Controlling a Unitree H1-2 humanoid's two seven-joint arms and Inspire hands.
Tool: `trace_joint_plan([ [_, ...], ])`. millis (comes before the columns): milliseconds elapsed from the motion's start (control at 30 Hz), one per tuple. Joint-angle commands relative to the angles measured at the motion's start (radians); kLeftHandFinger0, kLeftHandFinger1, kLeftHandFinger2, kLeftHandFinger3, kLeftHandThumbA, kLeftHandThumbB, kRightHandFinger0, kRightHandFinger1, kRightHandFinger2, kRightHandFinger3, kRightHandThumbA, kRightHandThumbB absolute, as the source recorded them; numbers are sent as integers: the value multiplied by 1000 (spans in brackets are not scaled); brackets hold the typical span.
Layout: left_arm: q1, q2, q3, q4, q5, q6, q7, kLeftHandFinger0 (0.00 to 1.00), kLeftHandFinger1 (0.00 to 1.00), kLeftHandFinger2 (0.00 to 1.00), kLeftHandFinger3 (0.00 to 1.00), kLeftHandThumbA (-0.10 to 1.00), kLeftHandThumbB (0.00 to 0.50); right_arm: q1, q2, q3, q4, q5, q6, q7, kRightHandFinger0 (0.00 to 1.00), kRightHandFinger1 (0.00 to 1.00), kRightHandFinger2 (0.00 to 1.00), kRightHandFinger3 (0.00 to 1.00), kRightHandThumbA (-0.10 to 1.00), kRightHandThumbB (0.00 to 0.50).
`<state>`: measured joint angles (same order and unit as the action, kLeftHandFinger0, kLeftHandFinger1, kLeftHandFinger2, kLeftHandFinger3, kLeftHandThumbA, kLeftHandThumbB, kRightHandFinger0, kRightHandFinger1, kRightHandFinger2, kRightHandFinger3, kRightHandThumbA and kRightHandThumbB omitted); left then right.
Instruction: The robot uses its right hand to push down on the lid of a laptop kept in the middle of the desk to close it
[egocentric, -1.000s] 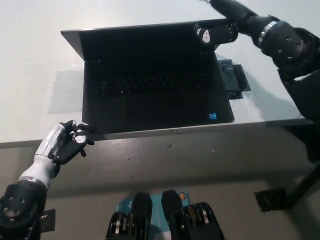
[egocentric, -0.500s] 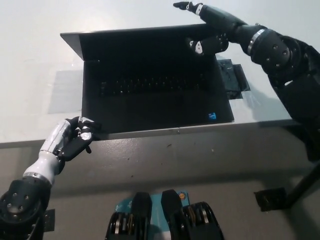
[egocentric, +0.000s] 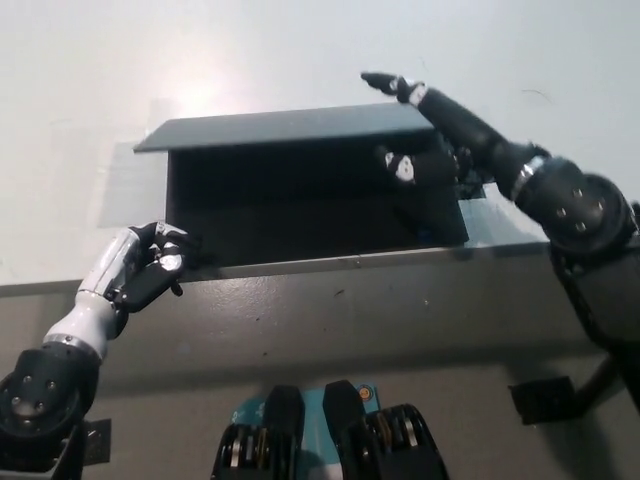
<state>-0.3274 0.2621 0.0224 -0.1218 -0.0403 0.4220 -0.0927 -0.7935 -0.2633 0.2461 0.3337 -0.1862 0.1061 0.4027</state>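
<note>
Desk (egocentric: 80, 150) of pale grey-white carries the thin black laptop (egocentric: 300, 190) at its middle, near the front edge. We see the dark grey lid (egocentric: 290, 128) now tipped well forward over the keyboard; half a second ago it stood far more upright, so closing is about half done. Our black right hand (egocentric: 425, 135), at two o'clock, has its fingers spread over the lid's right corner. Our white left hand (egocentric: 140, 268), at eight o'clock, rests with fingers curled on nothing at the laptop's front left corner.

Matt dark laptop lid (egocentric: 290, 127), smooth white desk (egocentric: 300, 50)
</note>
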Motion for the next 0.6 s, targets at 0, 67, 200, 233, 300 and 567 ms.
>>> trace_joint_plan([
  [0, -29, 28, 9, -19, 3, -8, -19, 326, 506, 672, 729, -100, 94, 66, 0, -48, -75, 94, 69, 43, 1000, 1000, 1000, 1000, 531, 470],
  [67, -31, 27, 9, -18, 2, 2, -19, 323, 503, 693, 727, -100, 97, 112, 11, -65, -107, 126, 77, 45, 1000, 1000, 1000, 1000, 518, 480],
  [200, -34, 30, 6, -4, 6, -10, -19, 281, 463, 666, 667, -100, 108, 151, 27, -86, -119, 147, 85, 42, 1000, 1000, 1000, 1000, 514, 483],
  [233, -35, 30, 5, 2, 8, -17, -18, 261, 441, 629, 636, -90, 111, 169, 41, -97, -115, 167, 88, 39, 1000, 1000, 1000, 1000, 478, 451],
  [300, -37, 28, 8, 7, 2, -19, -19, 258, 448, 624, 616, -89, 118, 179, 50, -99, -112, 169, 89, 39, 1000, 1000, 1000, 1000, 484, 456],
  [567, -72, 38, 8, 14, 7, -12, -19, 312, 477, 630, 629, -100, 110, 221, 126, -131, -79, 220, 118, 23, 1000, 1000, 1000, 1000, 447, 397],
])
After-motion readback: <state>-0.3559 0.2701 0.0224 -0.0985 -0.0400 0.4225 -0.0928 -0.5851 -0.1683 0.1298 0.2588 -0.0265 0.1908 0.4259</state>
